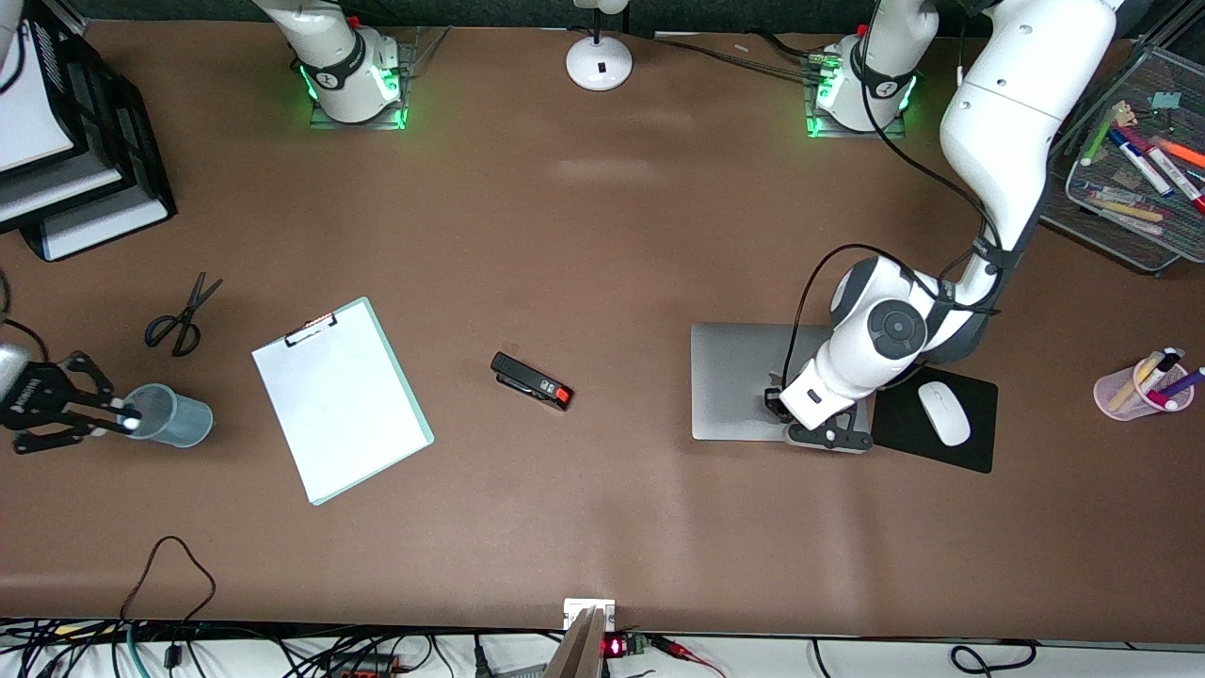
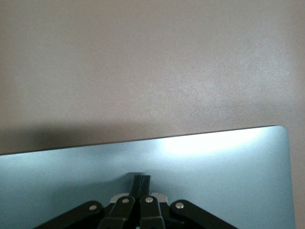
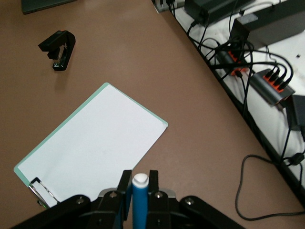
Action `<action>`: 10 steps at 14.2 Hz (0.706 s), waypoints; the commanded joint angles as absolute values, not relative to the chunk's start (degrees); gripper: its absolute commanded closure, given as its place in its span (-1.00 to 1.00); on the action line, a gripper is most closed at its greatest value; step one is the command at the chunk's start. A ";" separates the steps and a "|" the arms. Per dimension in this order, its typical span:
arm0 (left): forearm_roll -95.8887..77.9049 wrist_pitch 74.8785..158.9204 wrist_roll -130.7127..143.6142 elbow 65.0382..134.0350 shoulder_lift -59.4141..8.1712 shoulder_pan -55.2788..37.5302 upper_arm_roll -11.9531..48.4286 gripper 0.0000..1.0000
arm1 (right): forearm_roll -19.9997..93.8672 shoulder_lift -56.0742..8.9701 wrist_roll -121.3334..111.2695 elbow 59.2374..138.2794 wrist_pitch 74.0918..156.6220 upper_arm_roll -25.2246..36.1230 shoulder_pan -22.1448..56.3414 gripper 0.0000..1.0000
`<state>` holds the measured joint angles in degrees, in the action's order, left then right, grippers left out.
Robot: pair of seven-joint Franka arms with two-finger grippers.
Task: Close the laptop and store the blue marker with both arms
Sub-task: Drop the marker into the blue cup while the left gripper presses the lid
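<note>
The silver-grey laptop [image 1: 744, 377] lies closed and flat on the table at the left arm's end. It fills the lower part of the left wrist view [image 2: 224, 176]. My left gripper [image 1: 821, 435] is shut and empty, with its fingertips [image 2: 141, 179] resting on the lid near the edge nearer the front camera. My right gripper [image 1: 120, 415] is shut on the blue marker [image 3: 139, 202], whose whitish tip points out from between the fingers. It holds the marker well above the rim of a translucent bluish cup [image 1: 179, 417] at the right arm's end.
A white clipboard [image 1: 339, 400], a black stapler [image 1: 532, 381] and scissors [image 1: 184, 315] lie mid-table. A white mouse [image 1: 943, 412] sits on a black pad [image 1: 979, 452] beside the laptop. A pink pen cup [image 1: 1134, 388], a wire tray [image 1: 1130, 217] and stacked paper trays [image 1: 85, 188] stand at the table's ends.
</note>
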<state>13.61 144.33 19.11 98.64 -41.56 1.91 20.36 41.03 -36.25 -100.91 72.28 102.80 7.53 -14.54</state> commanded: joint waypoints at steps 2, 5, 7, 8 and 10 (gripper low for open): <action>15.38 144.23 20.48 96.50 -42.89 0.88 19.69 1.00 | 49.02 -38.31 -109.76 71.02 100.21 6.59 -18.01 1.00; 15.47 143.97 20.48 95.98 -42.54 1.05 19.69 1.00 | 54.74 -40.68 -115.55 71.02 98.44 6.59 -19.86 1.00; 15.56 140.39 20.30 94.92 -40.71 1.49 19.78 1.00 | 57.12 -41.66 -117.85 71.19 96.77 6.59 -20.82 1.00; 15.56 136.10 20.30 94.49 -39.13 1.32 19.95 1.00 | 57.22 -42.27 -118.56 71.19 96.25 6.59 -21.44 1.00; 15.64 129.41 19.95 94.31 -34.74 1.49 20.30 1.00 | 58.09 -43.41 -120.92 71.28 95.19 6.59 -22.67 1.00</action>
